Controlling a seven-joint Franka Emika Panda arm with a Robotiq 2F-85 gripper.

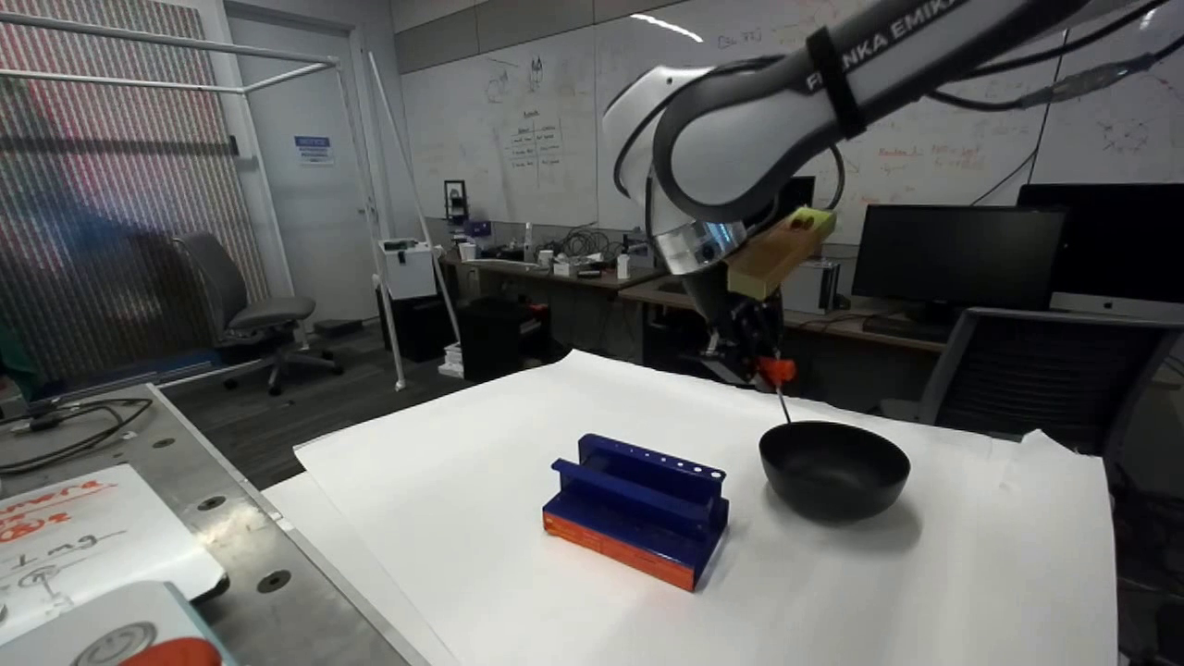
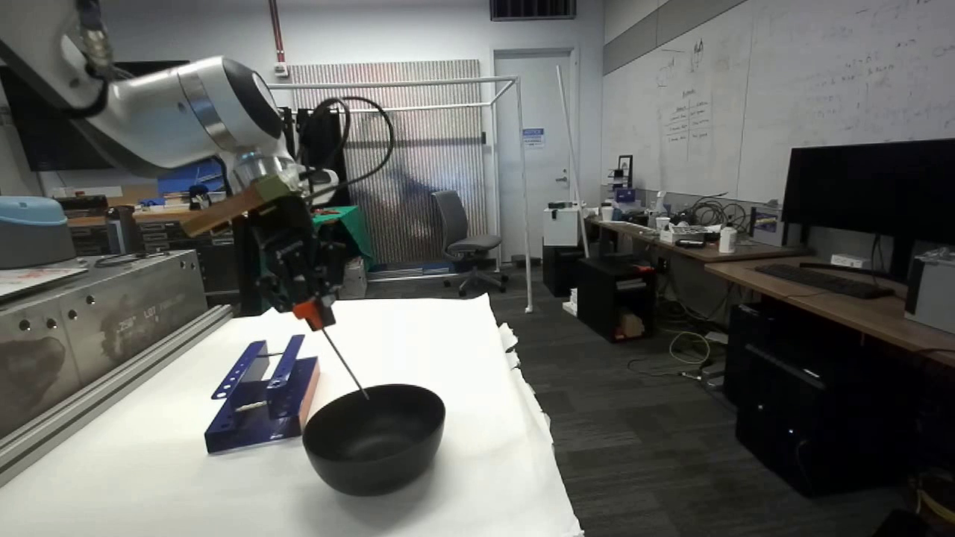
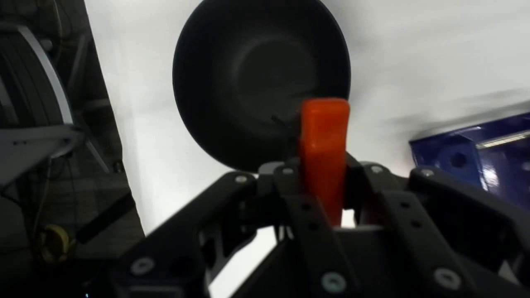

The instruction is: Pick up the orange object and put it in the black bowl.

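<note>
Whiteboards (image 2: pixel 843 89) line the lab wall; the work surface is white paper (image 1: pixel 444 536). On it sits the black bowl (image 1: pixel 832 486), with the blue block (image 1: pixel 638 518) beside it, the two apart in the wrist view. My gripper (image 3: pixel 323 178) is clamped on the handle of the orange object (image 2: pixel 313 313), which hangs clear of the paper, its thin metal shaft (image 2: pixel 345 364) slanting down toward the bowl. In an exterior view the shaft's tip (image 2: pixel 365 395) overlaps the far inner wall; contact, cannot tell. The wrist view puts the handle across the rim, off the middle. My reading: pick done, placing in hand. I'd shift toward the bowl's centre until the handle clears the rim too, then lower slowly, as a snagged shaft could tip or push the bowl. Release low; a drop from height may bounce it out.
</note>
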